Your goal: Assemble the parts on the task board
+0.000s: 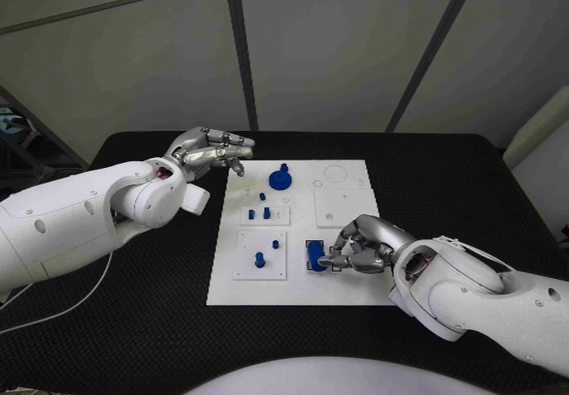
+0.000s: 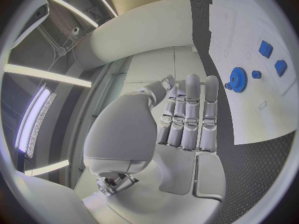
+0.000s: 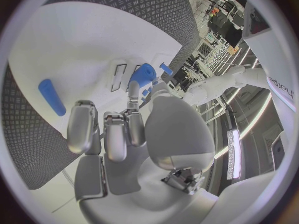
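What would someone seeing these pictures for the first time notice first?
Probably the white task board in the middle of the black table, dotted with small blue parts, the largest a blue gear near its far edge. Next, the right robot hand bent down over a blue block at the board's near side, fingers at it. The left robot hand hovers at the board's far left corner, holding nothing.
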